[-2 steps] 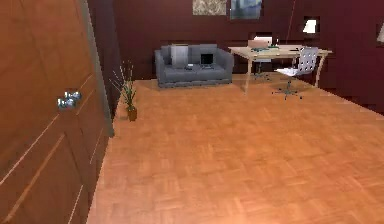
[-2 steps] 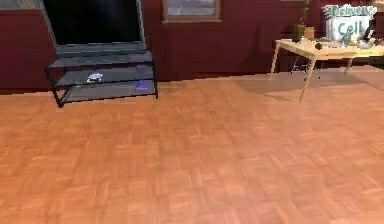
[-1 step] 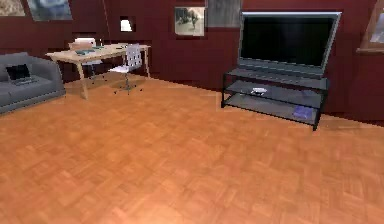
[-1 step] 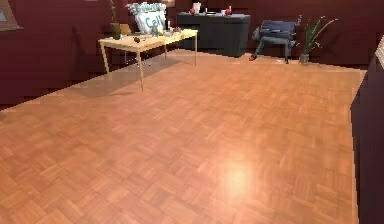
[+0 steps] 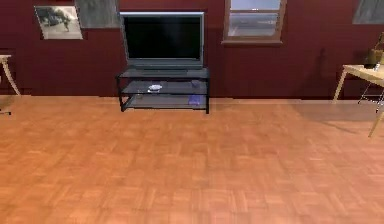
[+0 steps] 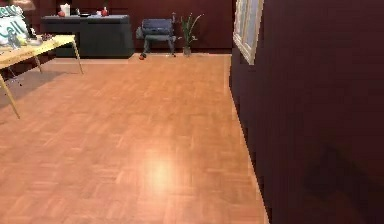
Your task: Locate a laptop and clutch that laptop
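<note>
A flat-screen television [image 5: 163,40] stands on a dark glass stand [image 5: 164,88] against the dark red far wall in the forward view. Small pale items [image 5: 156,88] lie on the stand's middle shelf. In the arm side view a light wooden table [image 6: 35,50] stands at the upper left with a colourful flat thing [image 6: 12,28] on it; I cannot tell what that thing is.
A light table [image 5: 362,78] stands at the forward view's right edge, another table corner [image 5: 6,68] at its left. In the arm side view a dark cabinet [image 6: 90,35], an armchair [image 6: 157,32] and a potted plant [image 6: 187,30] line the far wall. A dark red wall [image 6: 310,110] with a window [image 6: 245,25] runs along the right. Wooden floor [image 6: 130,140] lies between.
</note>
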